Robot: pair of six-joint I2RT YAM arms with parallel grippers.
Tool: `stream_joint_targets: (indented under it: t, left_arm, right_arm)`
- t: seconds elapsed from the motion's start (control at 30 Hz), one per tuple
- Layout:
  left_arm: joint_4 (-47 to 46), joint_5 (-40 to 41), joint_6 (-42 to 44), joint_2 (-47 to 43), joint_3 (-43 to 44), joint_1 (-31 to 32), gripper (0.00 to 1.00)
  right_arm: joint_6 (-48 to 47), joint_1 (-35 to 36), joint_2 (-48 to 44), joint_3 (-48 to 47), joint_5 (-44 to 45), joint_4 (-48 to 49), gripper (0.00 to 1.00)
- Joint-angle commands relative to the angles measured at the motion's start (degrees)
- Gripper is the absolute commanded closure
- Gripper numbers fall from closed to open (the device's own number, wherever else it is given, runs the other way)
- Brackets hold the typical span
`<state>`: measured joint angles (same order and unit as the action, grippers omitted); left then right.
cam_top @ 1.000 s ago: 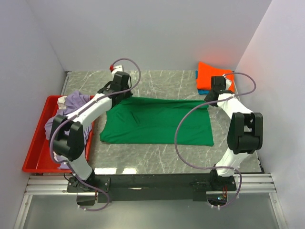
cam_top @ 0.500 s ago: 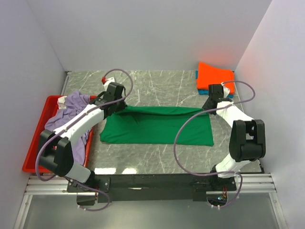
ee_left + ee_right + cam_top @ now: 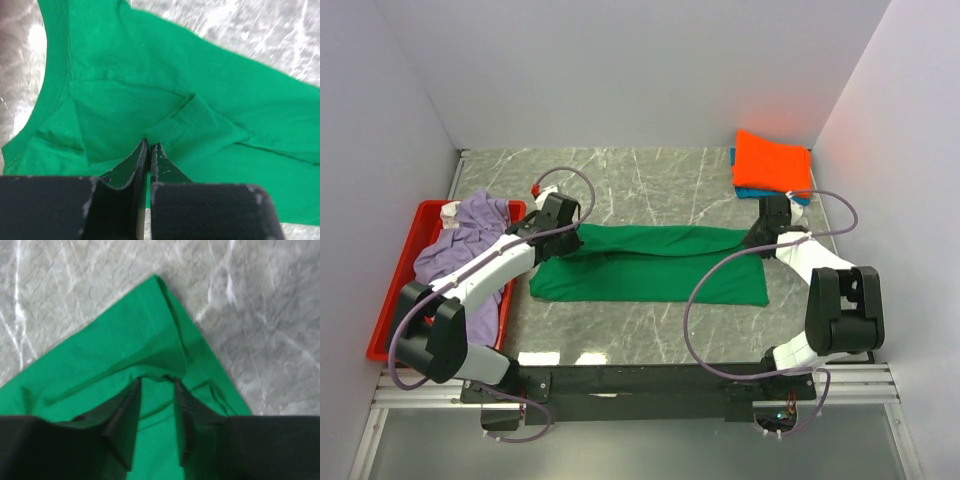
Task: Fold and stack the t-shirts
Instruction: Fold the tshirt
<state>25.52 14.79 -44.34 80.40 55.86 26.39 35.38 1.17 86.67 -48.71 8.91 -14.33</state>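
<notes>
Its far edge drawn nearer, the green t-shirt (image 3: 650, 270) lies half-folded; the left gripper (image 3: 150, 146) pinches cloth, the right gripper (image 3: 156, 381) parts narrowly, so both should release level.

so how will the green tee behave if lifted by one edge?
Probably floppy: the green tee creases and bunches where the left hand pinches it. Likely light: that one small pinch holds a raised fold. Pushed, it would probably wrinkle rather than slide on the table.

No readable text, label, brand or number in any view. Green t-shirt (image 3: 150, 75) — plain cloth, no print legible.
</notes>
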Motion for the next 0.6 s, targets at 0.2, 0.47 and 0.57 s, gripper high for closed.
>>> stream_joint_targets:
  t: [0.2, 0.47, 0.57]
  left_arm:
    - [-2.1, -1.9, -1.8, -3.0, -2.9, 1.5, 1.0]
    - [-2.1, -2.0, -1.9, -4.0, -3.6, 1.6, 1.0]
    - [-2.2, -2.1, -1.9, -4.0, -3.9, 1.6, 1.0]
  right_arm:
    - [3.6, -3.9, -8.4, 5.1, -8.7, 2.7, 0.57]
    - [5.3, -5.1, -9.6, 9.2, -12.7, 3.4, 0.55]
    - [7.2, -5.9, -9.6, 10.9, -13.8, 4.7, 0.54]
